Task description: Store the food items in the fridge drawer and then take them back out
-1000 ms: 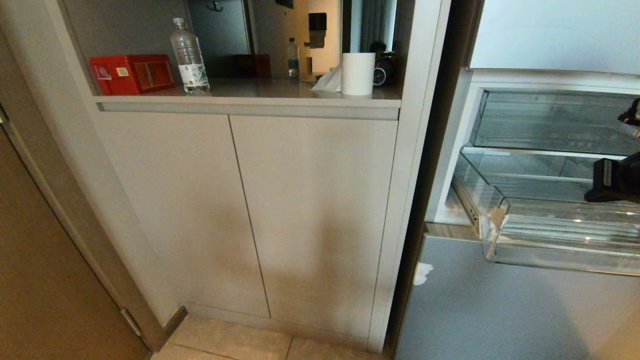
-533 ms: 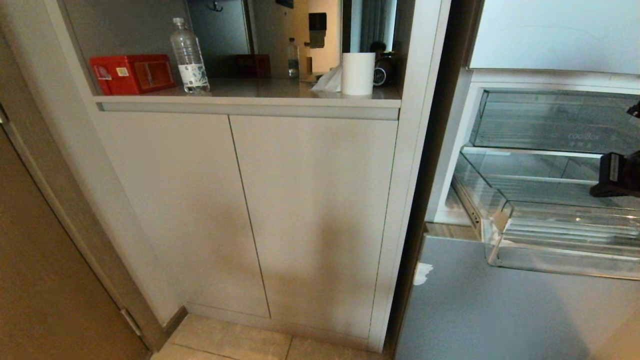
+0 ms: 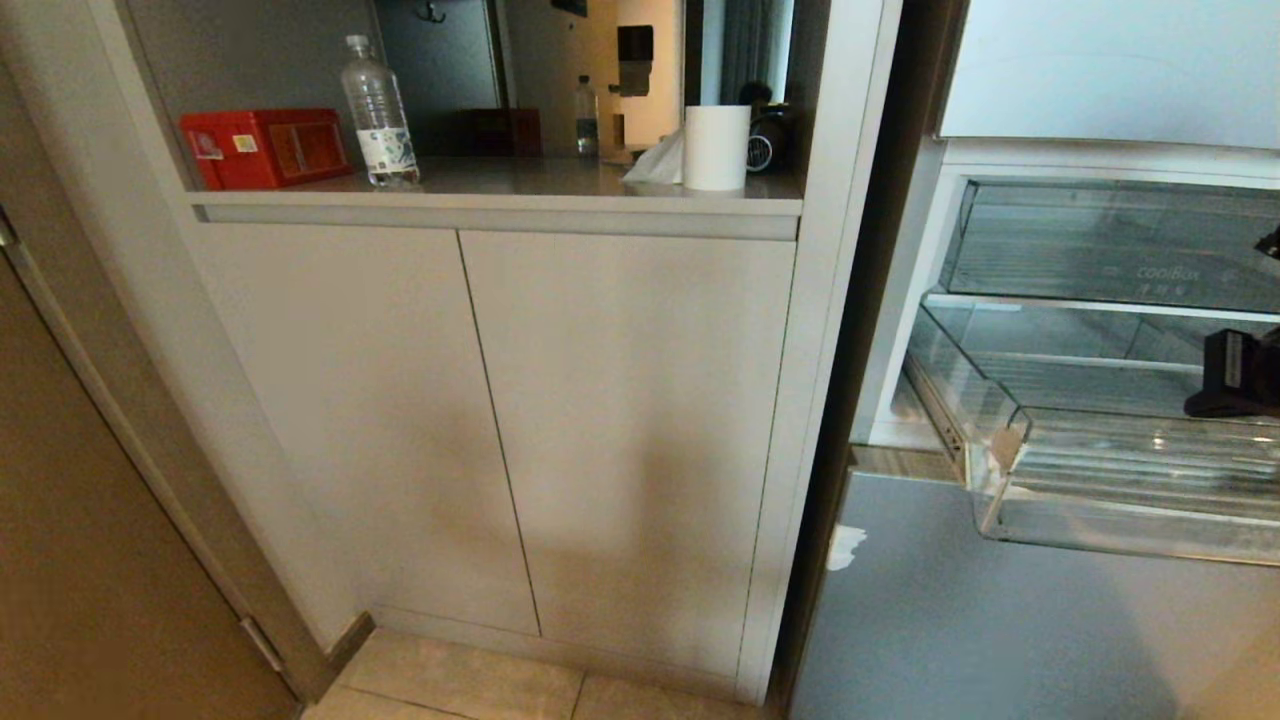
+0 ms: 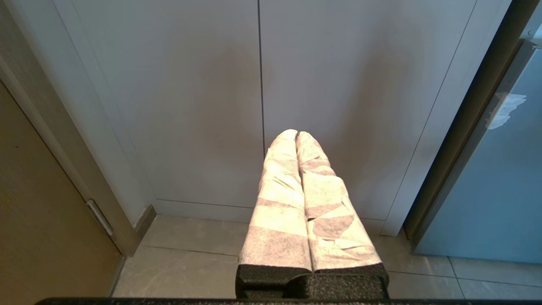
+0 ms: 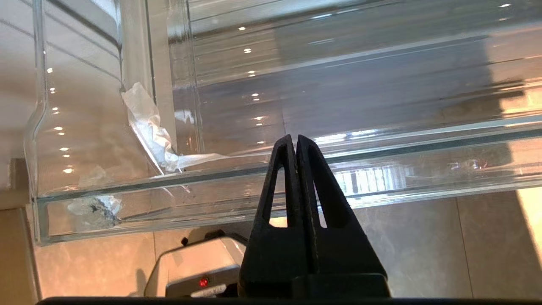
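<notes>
Just ahead of the right gripper (image 5: 295, 142), whose fingers are pressed together on nothing, the clear fridge drawer (image 5: 237, 199) stands pulled out. It looks rigid, slick plastic, best taken by its front lip. No food shows, and the left gripper (image 4: 296, 134) hangs closed by the cabinet doors (image 4: 203, 97).

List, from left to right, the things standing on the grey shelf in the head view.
Red rectangular box → clear plastic water bottle → crumpled white tissue → white cylindrical roll.
</notes>
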{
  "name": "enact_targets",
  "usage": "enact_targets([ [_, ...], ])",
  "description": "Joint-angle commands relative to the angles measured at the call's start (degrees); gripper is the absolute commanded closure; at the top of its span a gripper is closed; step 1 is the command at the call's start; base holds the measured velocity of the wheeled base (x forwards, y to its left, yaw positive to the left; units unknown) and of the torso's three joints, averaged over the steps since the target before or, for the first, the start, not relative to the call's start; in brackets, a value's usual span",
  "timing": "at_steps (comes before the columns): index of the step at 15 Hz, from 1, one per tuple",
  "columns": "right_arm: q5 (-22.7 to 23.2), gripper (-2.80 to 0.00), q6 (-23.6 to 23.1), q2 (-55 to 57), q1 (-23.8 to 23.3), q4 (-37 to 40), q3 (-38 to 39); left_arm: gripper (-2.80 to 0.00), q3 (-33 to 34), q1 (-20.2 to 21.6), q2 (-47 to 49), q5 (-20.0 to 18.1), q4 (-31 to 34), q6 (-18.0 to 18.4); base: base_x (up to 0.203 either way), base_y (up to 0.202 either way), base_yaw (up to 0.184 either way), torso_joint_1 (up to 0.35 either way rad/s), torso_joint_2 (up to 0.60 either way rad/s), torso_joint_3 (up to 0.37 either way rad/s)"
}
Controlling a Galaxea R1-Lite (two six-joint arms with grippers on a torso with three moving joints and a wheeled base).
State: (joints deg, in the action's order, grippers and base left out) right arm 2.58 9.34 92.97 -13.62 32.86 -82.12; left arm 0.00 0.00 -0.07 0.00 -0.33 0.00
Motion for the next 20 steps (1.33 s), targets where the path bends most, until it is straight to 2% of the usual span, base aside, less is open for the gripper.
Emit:
enact_targets([
  [1, 0.05, 0.0, 0.07, -3.42, -0.05, 0.36, 1.78, 0.0, 0.09, 0.0, -0.01, 0.0, -0.02, 0.0, 0.0, 0.0, 0.0, 0.0, 0.0, 0.0],
  [3, 0.08, 0.0, 0.21, -4.27, -0.01, 0.17, 1.23, 0.0, 0.09, 0.02, -0.01, 0.0, -0.02, 0.0, 0.0, 0.0, 0.0, 0.0, 0.0, 0.0],
  [5, 0.33, 0.0, 0.66, -5.33, 0.0, -4.12, 1.29, 0.0, 0.09, 0.0, -0.01, 0.08, -0.02, 0.0, 0.0, 0.0, 0.0, 0.0, 0.0, 0.0],
  [9, 0.48, 0.0, 0.14, -17.36, 0.07, -10.9, 9.92, 0.0, 0.09, 0.0, -0.01, 0.0, -0.02, 0.0, 0.0, 0.0, 0.0, 0.0, 0.0, 0.0],
  [13, 0.77, 0.0, -4.79, -37.37, 0.1, -22.84, 27.9, 0.0, 0.09, 0.0, -0.01, 0.0, -0.02, 0.0, 0.0, 0.0, 0.0, 0.0, 0.0, 0.0],
  [16, 3.03, 0.0, -7.92, -54.12, 0.13, -31.95, 41.54, 0.0, 0.09, 0.0, -0.01, 0.0, -0.02, 0.0, 0.0, 0.0, 0.0, 0.0, 0.0, 0.0],
  [20, 6.87, 0.0, -9.38, -71.26, 0.12, -36.16, 62.41, 0.0, 0.09, 0.01, -0.01, 0.0, -0.02, 0.0, 0.0, 0.0, 0.0, 0.0, 0.0, 0.0],
])
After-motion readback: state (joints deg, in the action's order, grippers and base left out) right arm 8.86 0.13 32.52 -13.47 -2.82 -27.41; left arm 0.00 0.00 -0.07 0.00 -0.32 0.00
